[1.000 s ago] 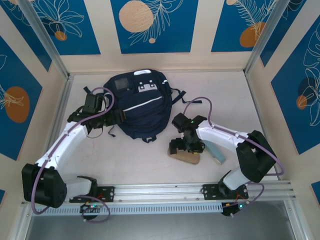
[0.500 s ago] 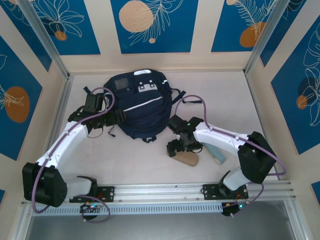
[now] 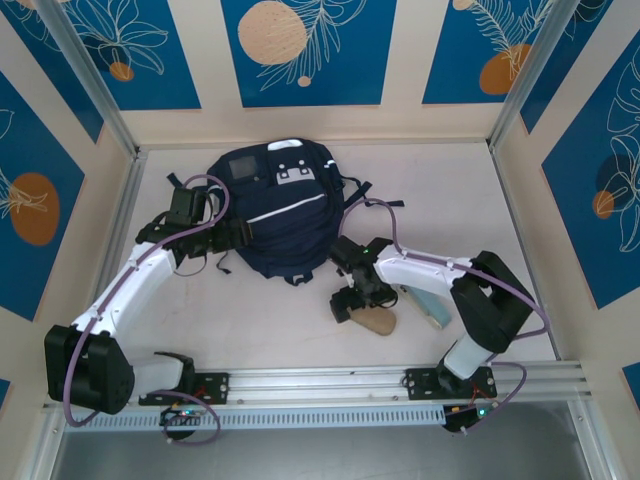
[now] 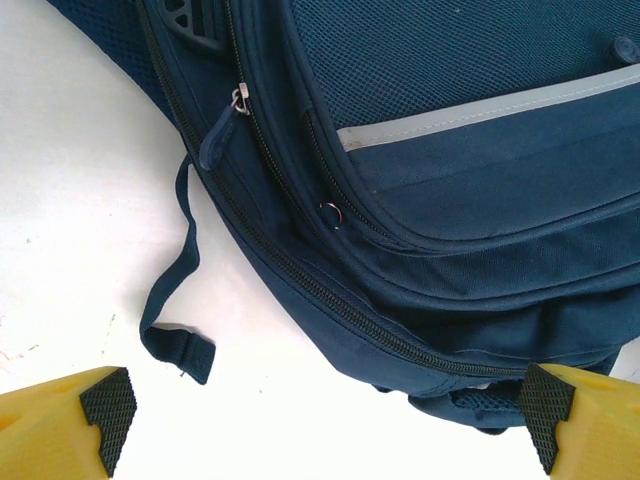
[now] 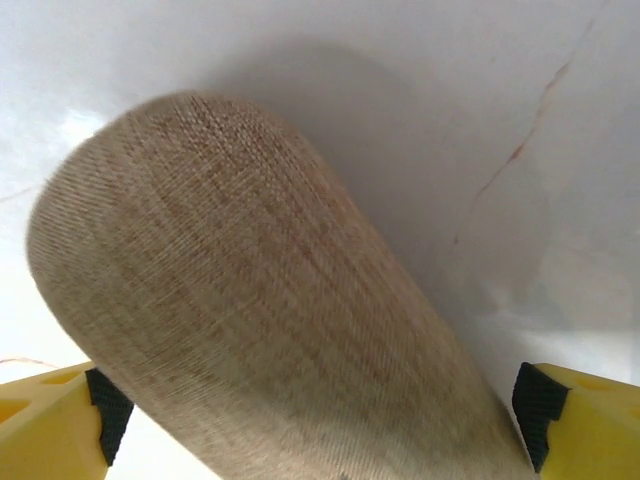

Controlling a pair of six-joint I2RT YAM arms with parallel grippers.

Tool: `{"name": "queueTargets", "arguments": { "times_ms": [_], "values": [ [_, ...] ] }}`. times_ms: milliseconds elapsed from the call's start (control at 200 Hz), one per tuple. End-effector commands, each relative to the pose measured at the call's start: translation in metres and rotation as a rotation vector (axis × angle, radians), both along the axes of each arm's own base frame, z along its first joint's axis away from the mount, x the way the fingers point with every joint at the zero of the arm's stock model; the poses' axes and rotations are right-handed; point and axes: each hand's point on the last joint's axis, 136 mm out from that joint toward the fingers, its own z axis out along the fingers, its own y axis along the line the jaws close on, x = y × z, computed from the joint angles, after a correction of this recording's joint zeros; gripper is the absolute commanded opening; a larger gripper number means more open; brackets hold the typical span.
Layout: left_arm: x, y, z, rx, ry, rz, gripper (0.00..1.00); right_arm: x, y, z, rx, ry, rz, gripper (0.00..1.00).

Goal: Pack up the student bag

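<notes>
Navy fabric marks the student bag (image 3: 283, 215), lying flat mid-desk (image 3: 260, 340) in the overhead view. The left arm (image 3: 140, 272) reaches to its near-left edge. The right arm (image 3: 425, 272) bends over a tan woven pouch (image 3: 378, 321) near the bag's front corner, and a pale blue item (image 3: 432, 305) lies close by to the right.

At the left wrist, the left fingers (image 4: 100, 408) stand spread and empty over the bag's lower seam, its main zip (image 4: 300, 275) apparently shut.

At the right wrist, the right fingers (image 5: 538, 425) stand wide either side of the pouch, gripping nothing.

A clean pick likely means settling squarely across the pouch's narrow width before closing. The zip looks to need opening first.
</notes>
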Motion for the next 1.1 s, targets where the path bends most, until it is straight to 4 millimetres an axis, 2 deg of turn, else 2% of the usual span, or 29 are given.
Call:
{"name": "queueTargets", "arguments": {
  "times_ms": [0,105,190,230,450,575,685,835,940,1095],
  "values": [
    [0.007,-0.006,0.018,-0.030,-0.039,-0.034,1.00,-0.003,-0.001,0.000,-0.003,0.029,-0.046,0.96],
    [0.011,-0.015,0.026,-0.052,-0.064,-0.079,1.00,0.003,-0.006,-0.001,-0.008,0.021,-0.090,0.85],
    [0.016,-0.026,0.031,-0.068,-0.082,-0.129,0.98,0.007,-0.006,0.002,0.013,0.020,-0.110,0.57],
    [0.018,-0.033,0.034,-0.072,-0.089,-0.157,0.97,0.007,-0.005,0.003,0.026,0.029,-0.116,0.50],
    [0.029,-0.081,0.034,0.077,-0.122,-0.387,0.92,0.016,-0.001,0.019,0.104,-0.017,-0.166,0.46],
    [0.039,-0.108,0.021,0.229,-0.127,-0.549,0.85,0.025,0.000,0.033,0.183,-0.048,-0.234,0.43],
    [0.048,-0.123,0.004,0.376,-0.112,-0.690,0.77,0.032,-0.002,0.044,0.259,-0.065,-0.289,0.43],
    [0.063,-0.131,-0.020,0.534,-0.073,-0.835,0.67,0.040,-0.008,0.055,0.341,-0.083,-0.353,0.43],
    [0.079,-0.125,-0.033,0.639,-0.039,-0.861,0.63,0.042,-0.011,0.060,0.381,-0.087,-0.382,0.43],
    [0.087,-0.127,-0.046,0.677,0.013,-0.904,0.58,0.045,-0.016,0.063,0.400,-0.097,-0.402,0.43]
  ]
}}
